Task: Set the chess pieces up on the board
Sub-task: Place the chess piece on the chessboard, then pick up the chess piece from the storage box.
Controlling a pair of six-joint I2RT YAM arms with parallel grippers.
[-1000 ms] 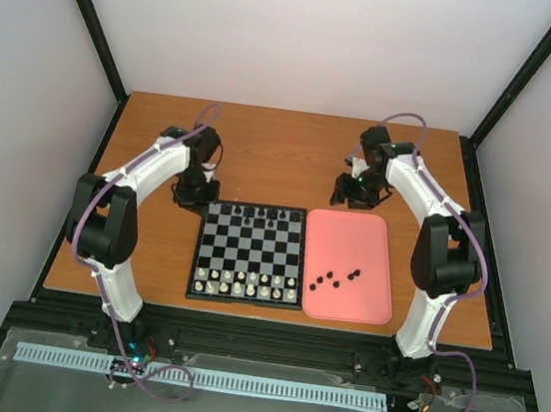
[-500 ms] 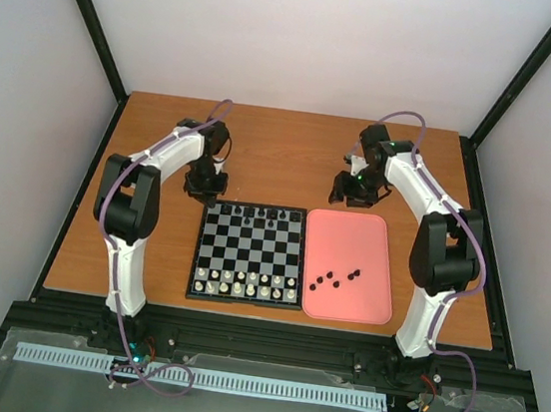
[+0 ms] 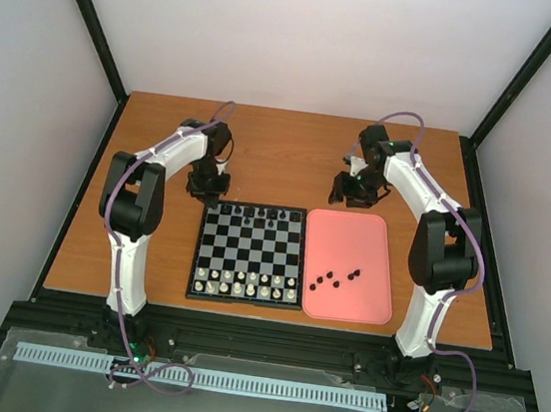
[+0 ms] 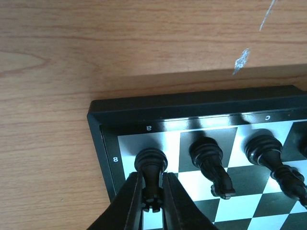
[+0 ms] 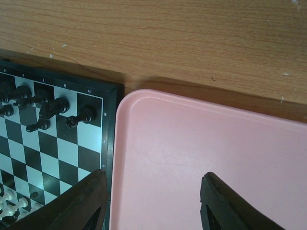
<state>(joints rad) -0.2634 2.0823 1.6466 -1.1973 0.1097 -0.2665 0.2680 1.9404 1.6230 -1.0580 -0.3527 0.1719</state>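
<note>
Board [image 3: 250, 251] lies flat on the wooden surface [image 3: 282, 157] between the two arms, with a pink tray [image 3: 352, 238] just beside its right edge. Left hand [image 4: 152, 203] is closed on one black piece [image 4: 151, 165], gripping its upper part. The piece stands upright with its base at the far-left corner square, by the marks a and 8; whether the base touches the square cannot be told. Other black pieces [image 4: 208, 160] stand on the neighbouring far-row squares. White pieces [image 3: 246, 283] stand along the near rows. A few loose pieces [image 3: 332, 276], black, lie on the tray near its middle. Right hand [image 5: 153, 201] hangs open and holds nothing, over the tray's far-left corner, beside the board's far-right corner.
</note>
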